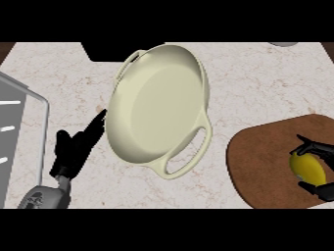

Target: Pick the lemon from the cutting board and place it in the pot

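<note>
A yellow lemon (309, 168) lies on the brown cutting board (263, 157) at the lower right. My right hand (333, 169) is curled round it, fingers above and thumb below, so part of the lemon is hidden. The cream pot (155, 108), wide and shallow with two loop handles, sits in the middle of the counter, to the left of the board. My left hand (74, 149) rests open beside the pot's left rim, fingers straight and pointing up and to the right.
A grey sink basin (3, 142) fills the left edge. A dark block (111, 51) sits behind the pot at the back. A grey round object (283, 44) shows at the top right edge. The counter is pale marble.
</note>
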Controlling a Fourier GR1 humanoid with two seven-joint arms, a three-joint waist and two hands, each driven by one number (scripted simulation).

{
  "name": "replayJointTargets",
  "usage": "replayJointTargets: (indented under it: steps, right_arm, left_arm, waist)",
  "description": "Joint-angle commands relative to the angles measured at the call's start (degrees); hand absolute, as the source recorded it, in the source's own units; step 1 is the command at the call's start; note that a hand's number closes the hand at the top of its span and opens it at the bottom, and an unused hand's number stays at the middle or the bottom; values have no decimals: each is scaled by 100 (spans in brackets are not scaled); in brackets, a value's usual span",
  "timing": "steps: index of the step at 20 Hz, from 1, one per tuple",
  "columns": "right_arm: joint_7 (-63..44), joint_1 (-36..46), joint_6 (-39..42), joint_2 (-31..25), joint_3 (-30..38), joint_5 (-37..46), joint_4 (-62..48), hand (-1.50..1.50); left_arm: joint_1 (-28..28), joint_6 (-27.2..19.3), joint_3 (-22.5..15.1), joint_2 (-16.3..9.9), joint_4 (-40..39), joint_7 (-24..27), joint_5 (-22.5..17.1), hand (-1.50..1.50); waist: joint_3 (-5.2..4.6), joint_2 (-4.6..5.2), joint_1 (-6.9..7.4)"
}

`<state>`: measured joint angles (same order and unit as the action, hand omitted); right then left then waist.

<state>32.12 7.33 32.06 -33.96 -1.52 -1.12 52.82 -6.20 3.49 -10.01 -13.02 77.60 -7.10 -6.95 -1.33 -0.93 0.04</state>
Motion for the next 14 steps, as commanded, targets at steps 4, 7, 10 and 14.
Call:
replayJointTargets:
  steps: [4, 7, 10, 14]
  right_arm:
    - [121, 147, 422, 449, -57, -299, -409, 150]
    - [901, -223, 249, 312, 16, -198, -328, 150]
    - [495, -641, -1173, 717, 52, -20, 771, 150]
    - [-383, -820, -3139, 730, 494, 372, 1598, 150]
  left_arm:
    - [-74, -42, -31, 98, -115, -62, 108, 0]
    - [-70, -173, 20, 136, 66, -283, 115, 0]
    - [153, 89, 108, -15, 57, 42, 75, 0]
    - [414, -99, 231, -72, -19, -3, 59, 0]
  waist:
    - [137, 108, 40]
    - [141, 94, 8]
    - [126, 70, -64]
    - [50, -80, -420]
